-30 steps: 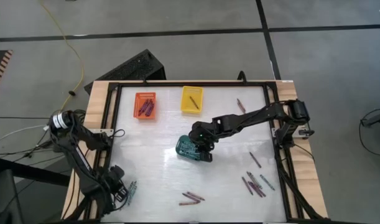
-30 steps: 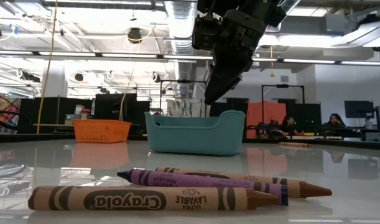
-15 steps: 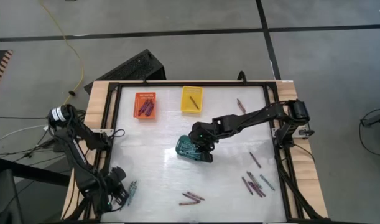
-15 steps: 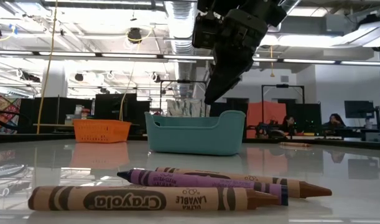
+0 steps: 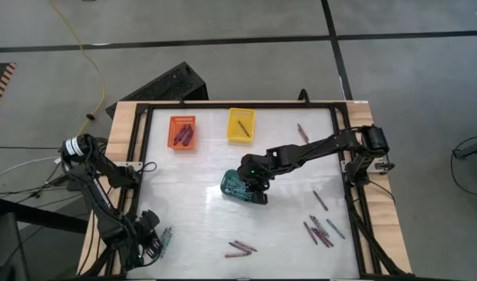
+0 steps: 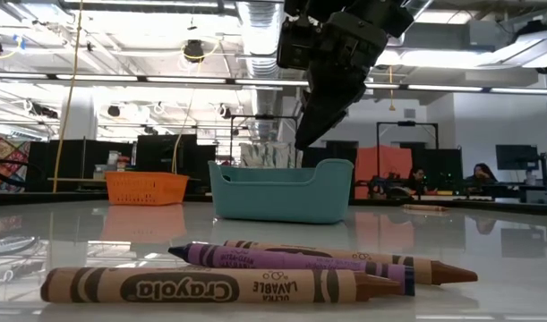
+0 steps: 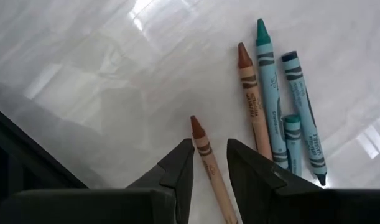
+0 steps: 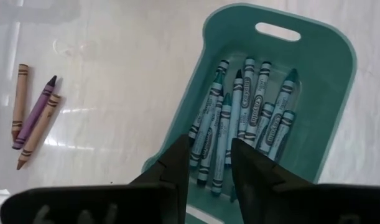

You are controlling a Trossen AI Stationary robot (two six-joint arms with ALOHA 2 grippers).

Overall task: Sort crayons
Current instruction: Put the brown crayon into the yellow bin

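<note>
Three small plastic baskets are counted on the glossy white table (image 5: 199,218): an orange basket (image 5: 183,132) with purple crayons inside, a yellow basket (image 5: 240,124) with one crayon, and a teal basket (image 5: 240,187) in the middle, packed with about ten teal-blue paper-wrapped crayons (image 8: 239,118).

Far left, near the front corner, the left gripper (image 5: 148,240) is held low over the table; a brown crayon (image 7: 208,165) with a tan wrapper is seen lying in the narrow gap between its dark fingers (image 7: 177,171), though whether it is gripped cannot be told. Just beside it, four loose sticks are counted: one more brown crayon (image 7: 252,106) and three teal crayons (image 7: 283,118), side by side.

Front centre, three crayons are laid together, two brown ones (image 6: 210,286) and a purple one (image 6: 291,261), wrappers printed in black.

Over the teal basket the right gripper (image 5: 254,186) is poised, fingers (image 8: 174,165) slightly apart and nothing seen between them.

To the right, a cluster of mixed loose crayons (image 5: 320,230) is spread near the front edge, one more (image 5: 319,200) lies above it, and a single stick (image 5: 301,132) lies toward the back.

Compared with a second ago, the baskets, the crayons and the right arm are unchanged; only the left arm has shifted a touch
</note>
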